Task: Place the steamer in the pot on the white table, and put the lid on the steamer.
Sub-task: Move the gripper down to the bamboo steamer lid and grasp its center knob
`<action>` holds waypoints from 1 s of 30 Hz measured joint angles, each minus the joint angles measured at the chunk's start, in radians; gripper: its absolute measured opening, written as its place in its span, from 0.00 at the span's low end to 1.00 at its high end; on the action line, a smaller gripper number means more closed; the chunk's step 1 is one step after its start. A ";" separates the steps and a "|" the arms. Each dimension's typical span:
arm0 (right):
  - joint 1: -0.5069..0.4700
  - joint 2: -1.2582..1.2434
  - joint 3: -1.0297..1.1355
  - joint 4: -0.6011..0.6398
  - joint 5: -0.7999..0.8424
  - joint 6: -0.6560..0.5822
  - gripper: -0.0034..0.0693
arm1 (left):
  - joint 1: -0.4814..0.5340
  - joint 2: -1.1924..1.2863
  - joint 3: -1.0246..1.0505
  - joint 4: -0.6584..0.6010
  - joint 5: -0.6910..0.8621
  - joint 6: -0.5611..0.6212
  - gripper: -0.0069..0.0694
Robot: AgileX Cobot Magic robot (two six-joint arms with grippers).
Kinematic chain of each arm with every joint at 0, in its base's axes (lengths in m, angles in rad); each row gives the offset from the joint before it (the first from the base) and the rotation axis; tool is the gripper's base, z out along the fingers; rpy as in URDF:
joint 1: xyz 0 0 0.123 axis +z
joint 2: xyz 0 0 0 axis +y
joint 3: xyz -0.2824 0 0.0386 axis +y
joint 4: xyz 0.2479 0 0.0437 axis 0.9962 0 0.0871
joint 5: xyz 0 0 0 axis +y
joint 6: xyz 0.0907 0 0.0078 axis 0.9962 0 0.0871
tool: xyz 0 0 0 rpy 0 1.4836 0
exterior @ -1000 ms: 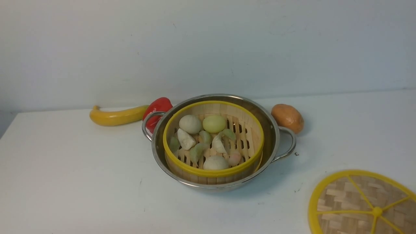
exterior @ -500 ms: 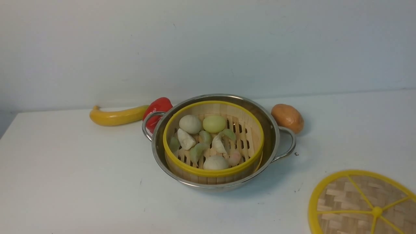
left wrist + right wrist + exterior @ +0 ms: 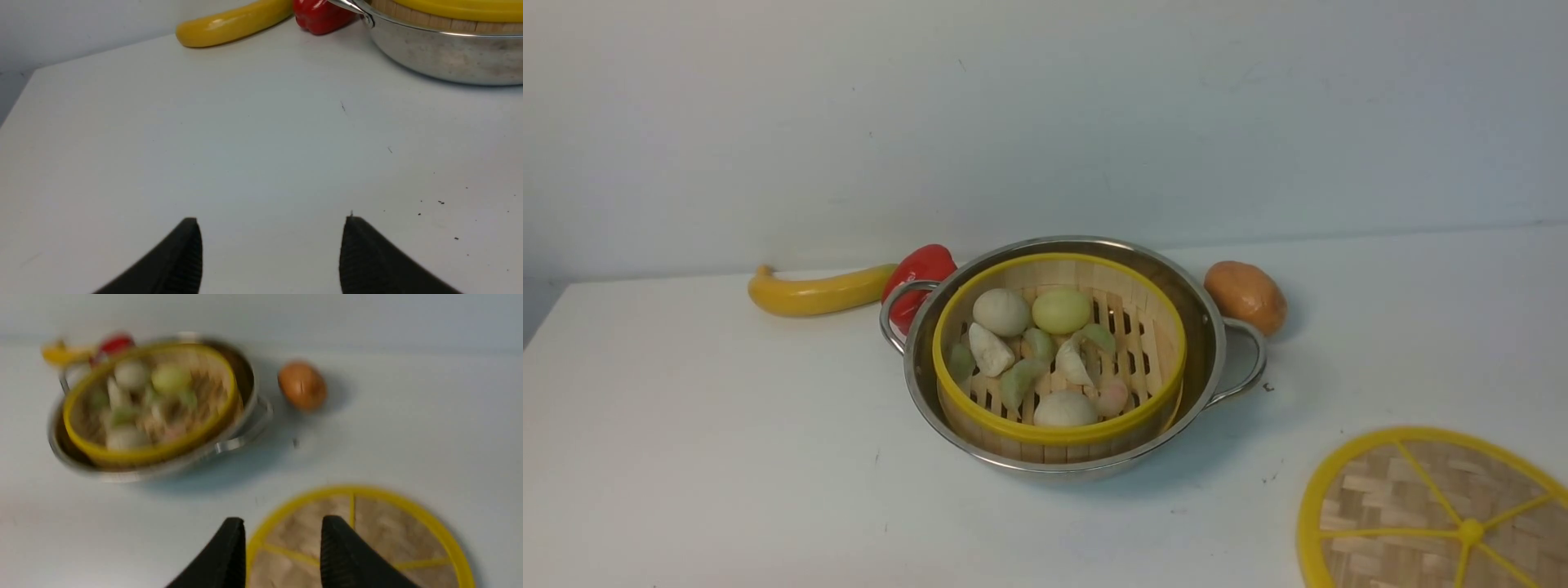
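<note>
The steamer, a yellow-rimmed bamboo basket holding pale buns and dumplings, sits inside the steel pot at the middle of the white table. The lid, a flat woven disc with yellow rim and spokes, lies on the table at the front right. In the left wrist view my left gripper is open over bare table, the pot away from it. My right gripper hangs in the air short of the lid, jaws apart with nothing between them. Neither arm shows in the front view.
A yellow banana and a red pepper lie behind the pot's left handle. A brown potato lies behind its right handle. A pale wall stands behind the table. The table's left edge is in view.
Nothing on the table has moved in the front view. The right wrist view is blurred, which shows that arm moving.
</note>
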 joint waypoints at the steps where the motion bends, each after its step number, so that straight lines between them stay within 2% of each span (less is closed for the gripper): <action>1: 0.000 0.024 -0.006 -0.005 0.031 -0.030 0.38 | 0.000 0.000 0.000 0.000 0.000 0.000 0.64; 5: 0.000 0.166 -0.051 -0.013 0.123 -0.106 0.38 | 0.000 0.000 0.000 0.000 0.000 0.000 0.64; 15: 0.000 0.429 -0.064 -0.090 0.115 -0.128 0.39 | 0.000 0.000 0.000 0.000 0.000 0.000 0.64; 20: 0.000 0.532 -0.064 -0.107 0.069 -0.132 0.46 | 0.000 0.000 0.000 0.000 0.000 0.000 0.64; 24: 0.000 0.623 -0.064 -0.100 0.010 -0.133 0.58 | 0.000 0.000 0.000 0.000 0.000 0.000 0.64; 30: 0.000 0.714 -0.066 -0.104 -0.032 -0.133 0.56 | 0.000 0.000 0.000 0.000 0.000 0.000 0.64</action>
